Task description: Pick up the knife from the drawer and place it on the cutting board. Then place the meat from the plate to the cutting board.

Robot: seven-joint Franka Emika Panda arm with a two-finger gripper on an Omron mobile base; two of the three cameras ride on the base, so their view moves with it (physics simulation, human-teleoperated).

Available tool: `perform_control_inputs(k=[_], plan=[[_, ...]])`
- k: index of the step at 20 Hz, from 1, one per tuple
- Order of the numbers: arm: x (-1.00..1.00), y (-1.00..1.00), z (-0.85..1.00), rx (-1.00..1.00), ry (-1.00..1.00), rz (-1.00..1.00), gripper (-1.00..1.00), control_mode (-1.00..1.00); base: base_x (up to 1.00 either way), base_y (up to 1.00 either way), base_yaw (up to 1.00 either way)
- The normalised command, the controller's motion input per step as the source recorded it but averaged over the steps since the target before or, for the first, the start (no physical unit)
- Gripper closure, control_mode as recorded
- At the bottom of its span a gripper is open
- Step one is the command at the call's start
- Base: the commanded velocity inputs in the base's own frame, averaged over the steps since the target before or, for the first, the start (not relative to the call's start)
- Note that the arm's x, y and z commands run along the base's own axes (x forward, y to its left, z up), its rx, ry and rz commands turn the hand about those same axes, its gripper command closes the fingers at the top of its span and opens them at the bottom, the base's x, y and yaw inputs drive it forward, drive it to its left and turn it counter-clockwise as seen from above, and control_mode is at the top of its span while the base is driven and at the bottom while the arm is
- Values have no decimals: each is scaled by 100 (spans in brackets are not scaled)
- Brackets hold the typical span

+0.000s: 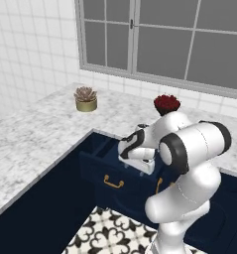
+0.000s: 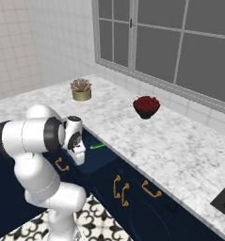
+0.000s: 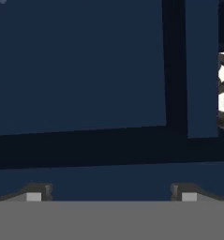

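The navy drawer point(image 1: 102, 166) stands pulled out from under the marble counter, its brass handle point(image 1: 113, 182) facing the room. Inside it, near the counter edge, lies the green-handled knife point(image 2: 98, 146). My hand hangs over the open drawer point(image 2: 97, 160), a short way to the left of the knife in the right base view. My gripper point(image 3: 111, 194) is open, its fingertips point(image 3: 37, 193) set wide apart, with nothing between them but the drawer's dark blue front edge. The cutting board and the meat are out of view.
A potted succulent point(image 1: 85, 98) and a dark bowl of red fruit point(image 2: 146, 106) sit on the marble counter point(image 1: 35, 134) below the window. Navy cabinets with brass handles point(image 2: 119, 188) run to the right. Patterned floor tiles point(image 1: 110, 235) lie in front.
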Motion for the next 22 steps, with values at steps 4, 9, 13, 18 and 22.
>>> perform_control_inputs(k=[4, 9, 13, 18, 22], plan=[[23, 0, -14, 0, -2, -4, -100, -100, 0, 0, 0], [21, -2, -3, -1, 0, 0, -100, -100, 0, 0, 0], [0, -10, 7, 0, 0, 6, -100, -100, 0, 0, 0], [30, -41, 3, 0, 0, 20, -100, -100, 0, 0, 0], [45, -21, -12, 0, 0, 18, -100, -100, 0, 0, 0]])
